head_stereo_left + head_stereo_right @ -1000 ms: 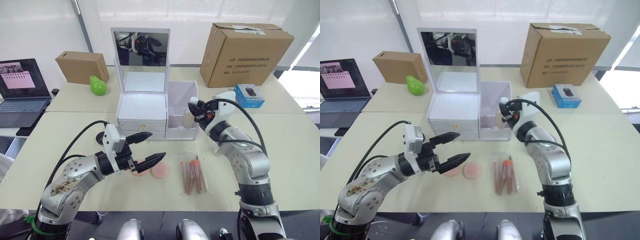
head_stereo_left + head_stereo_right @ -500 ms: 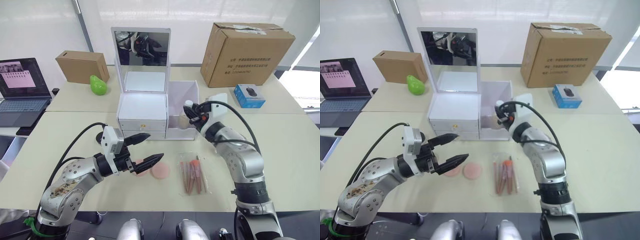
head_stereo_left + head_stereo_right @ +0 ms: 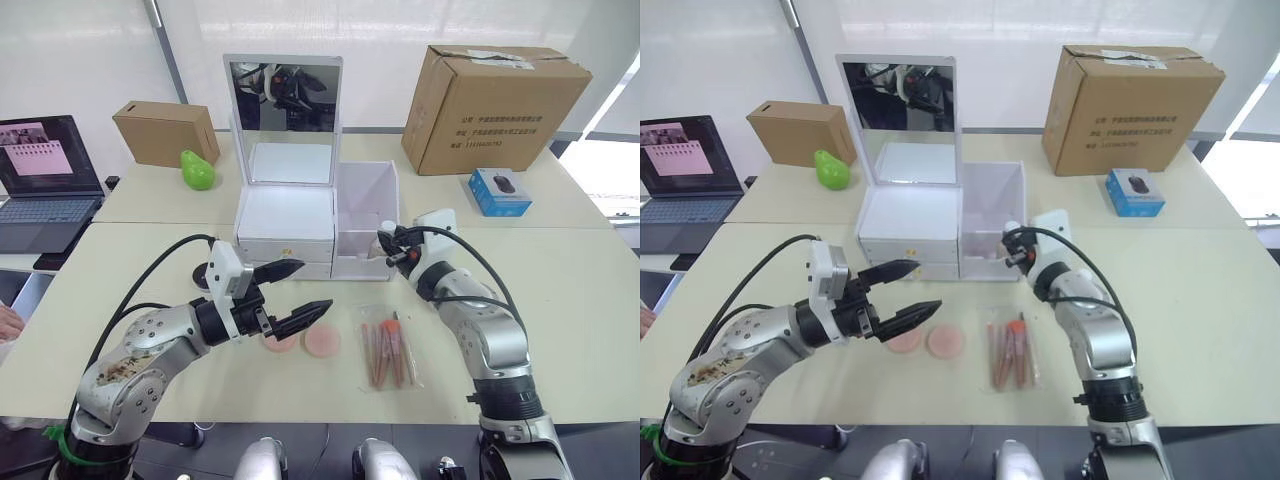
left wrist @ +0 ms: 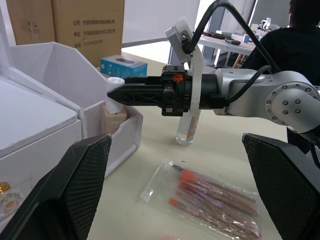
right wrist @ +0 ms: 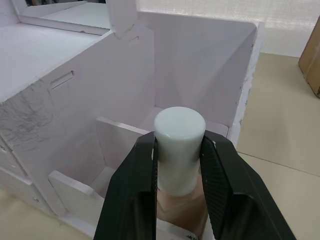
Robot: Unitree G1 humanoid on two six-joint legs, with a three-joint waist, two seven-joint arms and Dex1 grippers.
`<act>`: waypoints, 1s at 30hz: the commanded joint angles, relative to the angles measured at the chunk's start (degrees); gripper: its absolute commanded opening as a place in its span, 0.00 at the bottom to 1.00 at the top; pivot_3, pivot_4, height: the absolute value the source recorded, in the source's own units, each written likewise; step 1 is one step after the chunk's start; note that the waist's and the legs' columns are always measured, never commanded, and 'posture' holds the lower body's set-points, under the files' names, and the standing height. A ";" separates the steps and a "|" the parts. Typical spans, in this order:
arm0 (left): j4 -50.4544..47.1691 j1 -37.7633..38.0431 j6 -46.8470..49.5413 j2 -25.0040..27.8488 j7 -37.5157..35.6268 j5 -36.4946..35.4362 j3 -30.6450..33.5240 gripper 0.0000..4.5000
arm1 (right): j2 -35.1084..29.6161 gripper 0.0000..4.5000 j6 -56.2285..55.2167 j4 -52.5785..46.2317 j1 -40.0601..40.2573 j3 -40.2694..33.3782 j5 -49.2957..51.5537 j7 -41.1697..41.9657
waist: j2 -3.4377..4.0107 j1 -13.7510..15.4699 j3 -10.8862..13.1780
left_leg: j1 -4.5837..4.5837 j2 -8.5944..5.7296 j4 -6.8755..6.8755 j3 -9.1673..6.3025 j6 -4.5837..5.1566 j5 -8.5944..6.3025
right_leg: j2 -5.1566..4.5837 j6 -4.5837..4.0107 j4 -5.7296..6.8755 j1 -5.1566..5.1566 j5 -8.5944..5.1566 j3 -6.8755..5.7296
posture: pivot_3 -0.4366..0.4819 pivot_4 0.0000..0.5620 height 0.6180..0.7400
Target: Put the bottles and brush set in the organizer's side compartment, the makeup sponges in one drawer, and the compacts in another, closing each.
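Bottle-stowing step: right gripper [image 5: 177,165] pinching white-capped bottle [image 5: 179,150] inside side compartment [image 3: 366,205]. Left gripper [image 3: 298,296] spread, idle before organizer [image 3: 285,225]. Next: release, withdraw clear of compartment.

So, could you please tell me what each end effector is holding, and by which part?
The right end effector clamps a bottle by its white cap, inside the side compartment. The left end effector is open and holds nothing.

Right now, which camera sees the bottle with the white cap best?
The right wrist view: the bottle sits close up, its white cap pinched between the right gripper fingers inside the side compartment. The left wrist view shows it from the side; the eye views show it tiny.
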 commanded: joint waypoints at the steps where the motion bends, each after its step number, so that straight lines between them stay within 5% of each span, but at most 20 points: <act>1: -1.32 -0.82 -0.20 0.48 -0.12 -0.69 1.04 1.00 | 0.56 0.43 0.60 -2.57 -0.42 -3.52 2.28 -0.57 | 0.00 0.00 0.00 | 0.00 0.00 0.00 0.00 0.00 0.00 | 0.00 0.00 0.00 0.00 0.00 0.00 | 0.48 0.27 1.00; 9: 5.28 3.19 -2.66 6.12 -5.92 -0.08 8.97 1.00 | -6.22 0.99 8.61 -17.20 -4.94 -11.98 15.05 4.71 | 0.05 -0.28 0.04 | -0.01 0.04 -0.07 0.01 0.00 0.00 | 0.05 -0.01 0.01 -0.10 0.00 0.03 | 0.48 0.27 1.00; 14: 20.86 6.31 -7.27 16.09 -15.29 4.31 17.65 1.00 | -20.23 0.99 16.41 -21.35 -0.45 -25.67 28.47 14.00 | 0.00 0.23 0.08 | 0.04 0.07 -0.23 0.02 0.00 0.00 | 0.04 -0.15 -0.07 -0.12 -0.08 -0.05 | 0.48 0.27 1.00; 19: 52.03 5.50 -20.70 26.57 -21.85 14.18 23.38 1.00 | -35.30 0.99 10.71 -10.08 21.97 -38.77 22.83 32.65 | -0.13 0.86 0.12 | 0.03 0.10 -0.32 0.10 0.00 -0.01 | -0.17 -0.62 -0.64 0.03 -0.26 -0.21 | 0.48 0.27 1.00; 25: 80.11 -2.26 -33.43 32.11 -25.25 20.30 23.56 1.00 | -36.18 0.99 -2.75 10.35 32.55 -45.36 18.68 43.49 | -0.12 0.48 0.14 | 0.02 0.15 -0.37 0.06 -0.02 -0.07 | -0.41 -0.22 -0.78 -0.13 -0.38 -0.16 | 0.48 0.27 1.00; 30: 88.28 -6.95 -38.35 32.35 -26.61 23.02 22.58 1.00 | -36.50 0.99 -10.83 18.34 34.09 -43.66 14.03 44.59 | -0.12 0.33 0.12 | 0.00 0.14 -0.39 0.31 -0.40 -0.30 | -0.45 -0.30 -0.69 -0.46 -0.26 -0.22 | 0.48 0.27 1.00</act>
